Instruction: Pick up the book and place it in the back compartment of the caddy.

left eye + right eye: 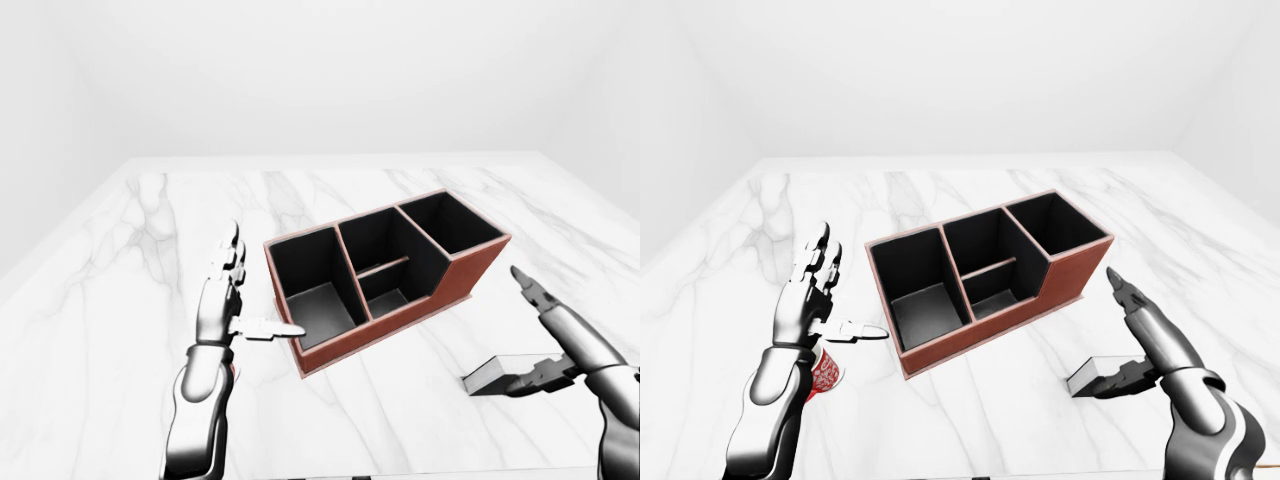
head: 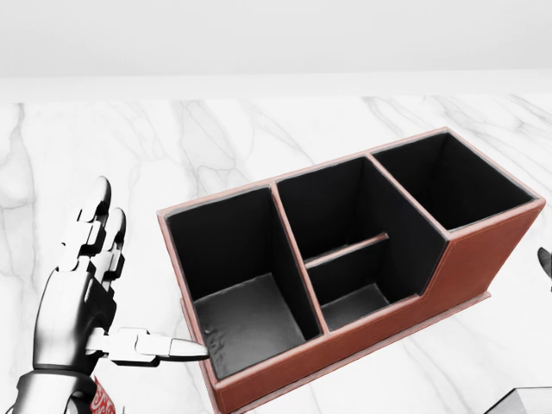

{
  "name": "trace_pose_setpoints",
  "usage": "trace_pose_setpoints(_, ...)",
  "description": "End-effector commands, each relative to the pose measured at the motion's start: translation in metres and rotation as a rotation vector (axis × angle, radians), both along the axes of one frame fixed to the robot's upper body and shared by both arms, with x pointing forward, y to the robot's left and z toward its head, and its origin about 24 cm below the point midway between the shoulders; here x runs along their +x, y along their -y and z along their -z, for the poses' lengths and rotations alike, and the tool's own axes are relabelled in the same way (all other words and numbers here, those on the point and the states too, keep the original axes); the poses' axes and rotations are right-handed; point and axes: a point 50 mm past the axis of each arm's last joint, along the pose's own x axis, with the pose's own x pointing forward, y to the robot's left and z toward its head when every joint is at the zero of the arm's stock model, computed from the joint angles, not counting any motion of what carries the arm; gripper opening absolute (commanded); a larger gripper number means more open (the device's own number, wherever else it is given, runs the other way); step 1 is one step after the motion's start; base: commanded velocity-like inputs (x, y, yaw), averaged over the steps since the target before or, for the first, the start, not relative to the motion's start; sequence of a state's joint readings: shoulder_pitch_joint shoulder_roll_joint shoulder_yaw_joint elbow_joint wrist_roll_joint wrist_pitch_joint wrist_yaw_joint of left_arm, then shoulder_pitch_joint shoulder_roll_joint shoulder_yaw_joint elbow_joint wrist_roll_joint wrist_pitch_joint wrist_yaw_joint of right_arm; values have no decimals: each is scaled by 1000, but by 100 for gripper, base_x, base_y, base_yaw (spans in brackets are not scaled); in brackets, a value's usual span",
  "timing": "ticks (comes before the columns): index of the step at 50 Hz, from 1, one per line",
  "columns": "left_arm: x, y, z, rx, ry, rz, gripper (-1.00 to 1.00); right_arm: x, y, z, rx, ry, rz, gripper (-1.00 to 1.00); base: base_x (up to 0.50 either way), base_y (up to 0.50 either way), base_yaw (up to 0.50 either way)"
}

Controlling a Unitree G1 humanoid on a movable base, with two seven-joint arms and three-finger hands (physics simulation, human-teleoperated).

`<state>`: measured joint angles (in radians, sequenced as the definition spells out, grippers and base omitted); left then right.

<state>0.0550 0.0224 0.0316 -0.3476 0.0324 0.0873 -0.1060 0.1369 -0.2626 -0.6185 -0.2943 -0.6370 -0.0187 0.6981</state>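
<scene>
Reaching with your spread right robot hand [image 1: 1137, 345], empty like the left robot hand [image 1: 812, 300], risks shoving the book [image 1: 1098, 376] along the marble surface [image 1: 990, 420] before you grip it.

The head view looks steeply down, close on the reddish-brown, black-lined four-compartment caddy [image 2: 345, 276]. Both eye views sit farther off, facing across the white marble table [image 1: 120, 290] toward a pale wall. All three share the caddy and silver left hand [image 1: 805, 300].

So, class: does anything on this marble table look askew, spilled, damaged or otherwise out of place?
Only the caddy sits askew, turned at an angle to the table edges. Its compartments are empty. The book lies flat beside the right hand. Nothing is spilled or damaged.
</scene>
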Motion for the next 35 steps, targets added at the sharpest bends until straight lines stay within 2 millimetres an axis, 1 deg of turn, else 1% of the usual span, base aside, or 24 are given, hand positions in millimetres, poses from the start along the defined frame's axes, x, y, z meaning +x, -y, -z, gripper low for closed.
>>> trace_pose_setpoints(1,1,0,0,0,-1,0,100,2,3,6,-8,-34,-2,100,0,0,0)
trace_pose_setpoints(10,0,0,1,2,-4,1,100,2,8,11,-24,-58,-7,100,0,0,0)
trace_pose_setpoints(35,0,1,3,4,-13,4,100,2,16,14,-54,-92,9,100,0,0,0)
